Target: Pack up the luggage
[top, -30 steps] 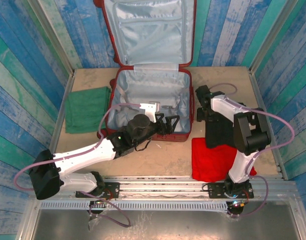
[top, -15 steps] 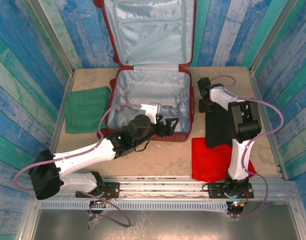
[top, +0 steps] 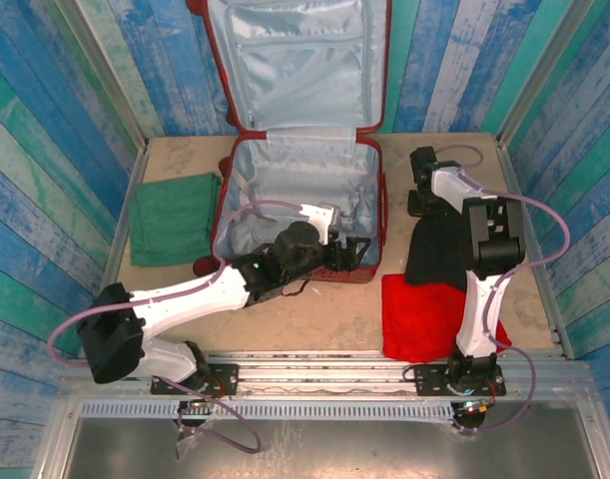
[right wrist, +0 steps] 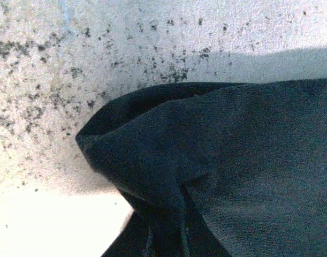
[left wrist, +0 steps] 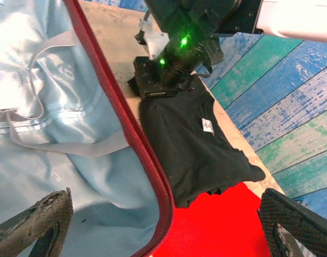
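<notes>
The luggage [top: 300, 190] lies open in the middle of the desk [top: 175, 289], its ribbed red lid leaning back against the striped wall so the pale lined base faces up, ready to take clothes. The base holds nothing but its loose grey straps. To its left a folded green cloth [top: 175, 218] waits flat on the desk, well apart from my arms. To its right a folded red cloth [top: 429, 317] sits at the near edge, and the black garment [top: 434, 249] lies partly over its far side, just beside the luggage's red rim. I judge these are laid out on both sides so that each arm has something within reach. My left hand [top: 349, 251] hovers over the near right corner of the base with its fingers [left wrist: 40, 219] spread wide and holding nothing, its camera looking across the rim at the black garment [left wrist: 195, 144]. My right hand [top: 421, 208] is down at that garment's far edge, closed tight. From my right wrist the dark fabric [right wrist: 206, 171] bunches into a fold against the speckled desk, so I judge I have a pinch of it, a grip by the edge to lift it across into the base
</notes>
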Motion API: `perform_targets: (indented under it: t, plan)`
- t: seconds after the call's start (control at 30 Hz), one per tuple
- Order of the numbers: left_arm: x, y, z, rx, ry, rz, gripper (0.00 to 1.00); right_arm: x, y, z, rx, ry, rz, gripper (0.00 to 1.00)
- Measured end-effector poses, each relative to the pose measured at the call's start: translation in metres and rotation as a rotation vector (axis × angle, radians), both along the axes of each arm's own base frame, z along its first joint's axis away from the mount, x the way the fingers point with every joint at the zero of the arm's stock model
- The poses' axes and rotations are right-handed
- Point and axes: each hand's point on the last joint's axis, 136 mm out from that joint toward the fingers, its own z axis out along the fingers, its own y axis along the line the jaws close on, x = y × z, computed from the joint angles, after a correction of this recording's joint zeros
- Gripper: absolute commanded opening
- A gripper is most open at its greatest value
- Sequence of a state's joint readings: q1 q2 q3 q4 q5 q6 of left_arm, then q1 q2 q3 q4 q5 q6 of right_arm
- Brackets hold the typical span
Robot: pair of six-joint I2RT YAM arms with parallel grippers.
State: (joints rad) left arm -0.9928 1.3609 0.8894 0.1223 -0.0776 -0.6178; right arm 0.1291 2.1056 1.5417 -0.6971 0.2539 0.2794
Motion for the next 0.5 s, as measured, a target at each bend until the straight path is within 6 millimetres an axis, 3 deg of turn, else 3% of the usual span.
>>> perform_targets:
  t: [0.17,0.43,0.5]
  plan:
    - [0.001,-0.024,-0.002,0.006,0.027,-0.066,0.93,-0.003,0.009,0.013,0.083,-0.031,0.023,0.01]
    - [0.004,-0.075,-0.02,0.011,0.096,-0.209,0.93,-0.009,0.005,0.096,0.216,-0.22,0.026,0.01]
    - [0.006,-0.09,-0.027,0.013,0.112,-0.241,0.93,-0.01,0.005,0.106,0.235,-0.246,0.031,0.01]
